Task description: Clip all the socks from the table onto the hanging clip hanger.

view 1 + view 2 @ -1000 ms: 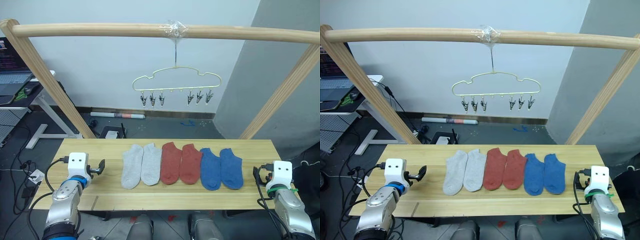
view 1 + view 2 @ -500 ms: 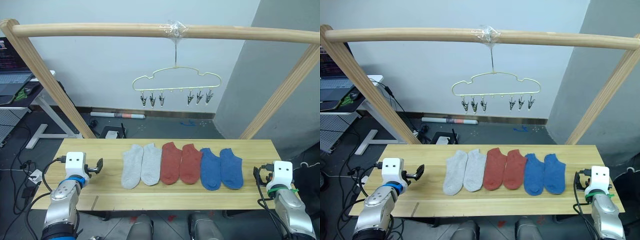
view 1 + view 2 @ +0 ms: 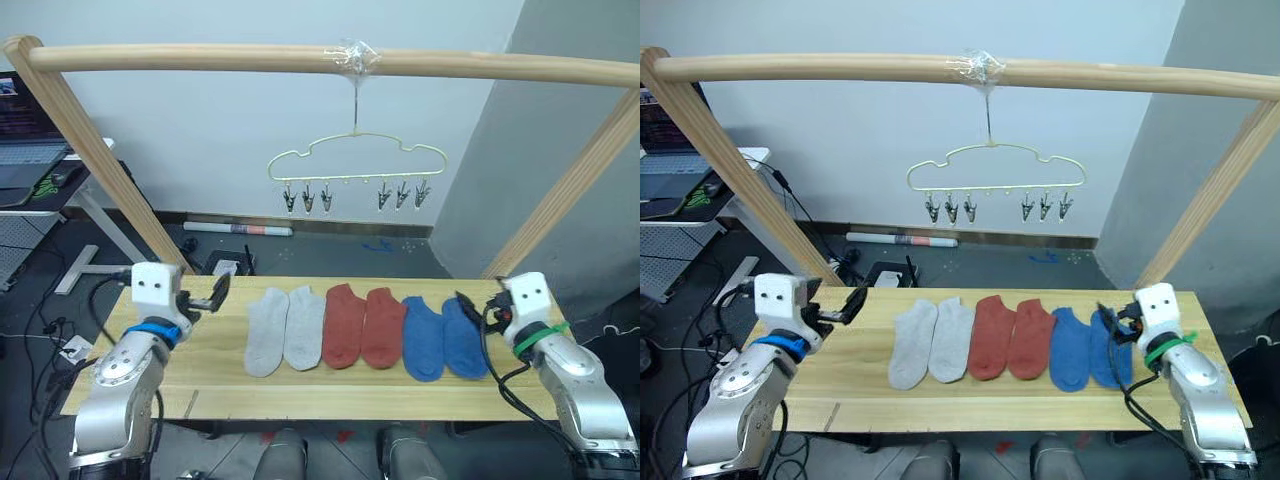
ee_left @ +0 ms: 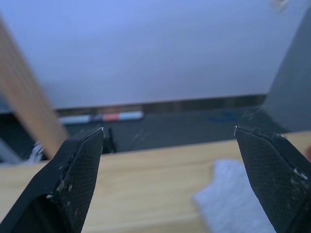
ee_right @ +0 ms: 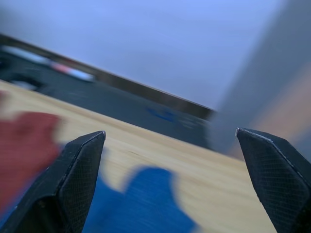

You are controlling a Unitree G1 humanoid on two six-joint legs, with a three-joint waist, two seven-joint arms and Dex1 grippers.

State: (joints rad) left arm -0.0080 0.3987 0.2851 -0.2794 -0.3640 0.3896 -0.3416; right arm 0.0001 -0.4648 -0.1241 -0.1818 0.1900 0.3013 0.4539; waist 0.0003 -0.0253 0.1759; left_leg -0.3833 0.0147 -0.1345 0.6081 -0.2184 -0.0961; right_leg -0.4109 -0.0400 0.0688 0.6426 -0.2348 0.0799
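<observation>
1. Compared with half a second earlier, both arms had been raised and swung inward: the left gripper point(image 3: 217, 291) was brought near the grey socks point(image 3: 284, 328), the right gripper point(image 3: 470, 304) over the outer blue sock point(image 3: 462, 337).
2. Both sets of fingers were seen spread apart, nothing held.
3. All six socks, red pair point(image 3: 361, 326) included, were left flat on the table point(image 3: 330, 395); the clip hanger point(image 3: 356, 172) was hung empty, so a first pick-up was judged imminent.
4. No legible writing or brand was found.
</observation>
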